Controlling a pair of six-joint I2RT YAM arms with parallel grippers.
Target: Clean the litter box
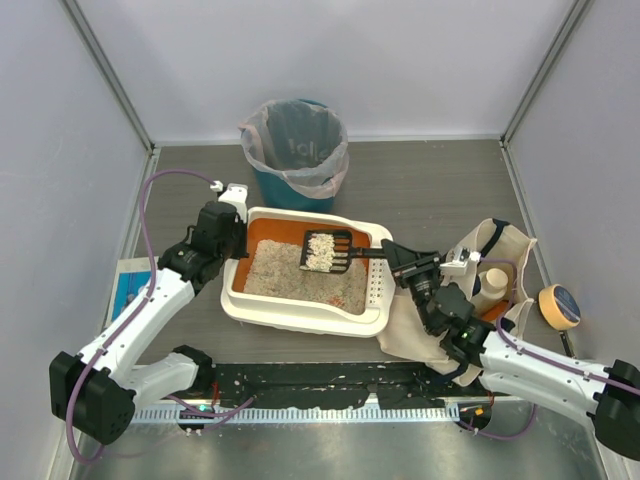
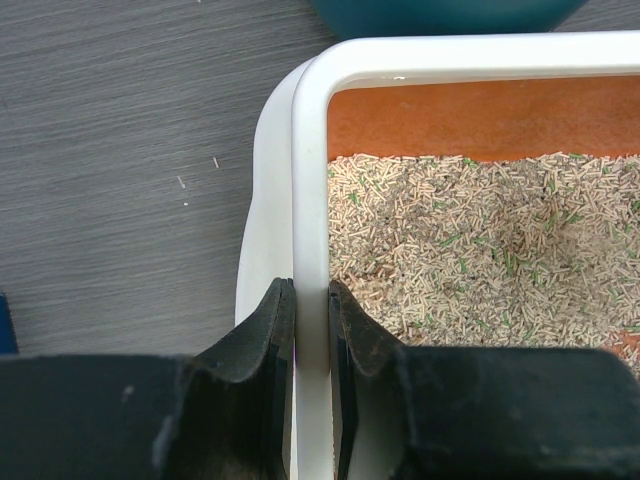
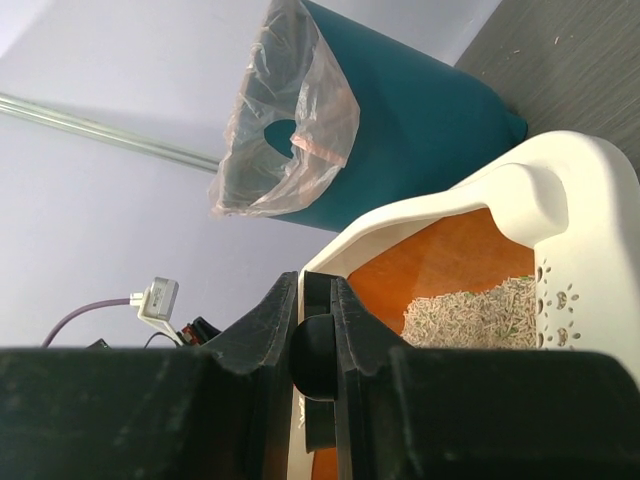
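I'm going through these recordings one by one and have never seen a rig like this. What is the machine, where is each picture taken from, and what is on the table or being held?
The machine is two robot arms bolted at the near edge of a table. The wide picture looks down from above and behind them. The other two come from a small camera on each wrist, so that arm's own dark fingers fill the bottom of the view.

On the table are a litter box of grey-beige granules, a teal bin with a plastic liner, and a cloth tote bag.

The left fingers are shut on the box's white rim, apparently to steady it. The right fingers are shut on the handle of a black scoop, which is held over the box, loaded with granules.
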